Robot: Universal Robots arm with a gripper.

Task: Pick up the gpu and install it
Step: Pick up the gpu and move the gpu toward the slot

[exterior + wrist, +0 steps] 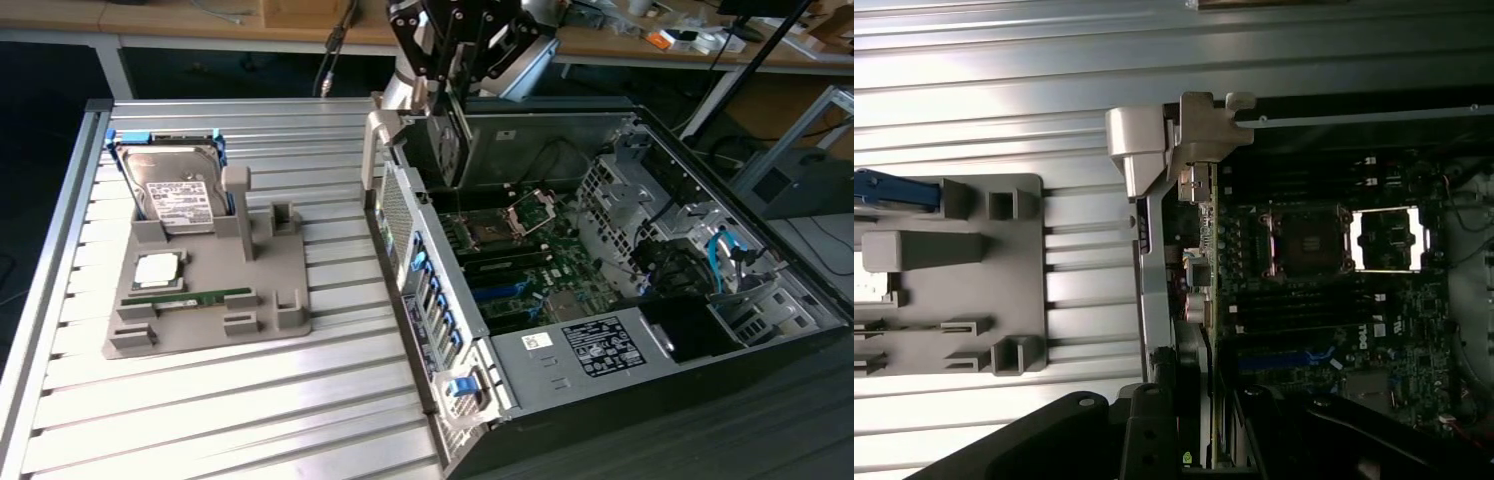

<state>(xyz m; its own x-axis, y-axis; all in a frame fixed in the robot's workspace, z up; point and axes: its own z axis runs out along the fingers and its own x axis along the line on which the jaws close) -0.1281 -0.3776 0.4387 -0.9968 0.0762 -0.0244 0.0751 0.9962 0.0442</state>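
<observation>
Claw (pixel 451 92) is clamped on the gpu (pixel 461 145). 2 dark fingers pinch its top edge, and the thin card hangs straight down, edge-on in the exterior view. Its low end is inside the open computer case (pixel 641 420), just beside the case's rear wall (pixel 1149 290). By my read it's not seated yet: the card sits above the main board (pixel 1304 300), and I can't tell if it's lined up w/ any slot.

Step in hand, I'd say: carry & line-up over a slot. To do it well:
- Keep the card upright, no tilt.
- Get its bottom edge parallel w/ the long slots, e.g. the blue slot (pixel 1284 358).
- Keep its metal end snug to the rear wall's opening, not riding on the wall's lip.
- Go down slow & straight. A thin card in a 2-finger pinch can prob pivot if 1 corner catches 1st.
- Stay off the processor socket (pixel 1306 240), which is near the card's path.

Outside the case, on the slatted table (pixel 240 410), is a grey parts holder (pixel 267 320). It has 1 hard drive (pixel 174 195) propped in it, 1 chip (pixel 158 268) and 1 green memory stick (pixel 200 298). All 3 are well apart from the claw.
</observation>
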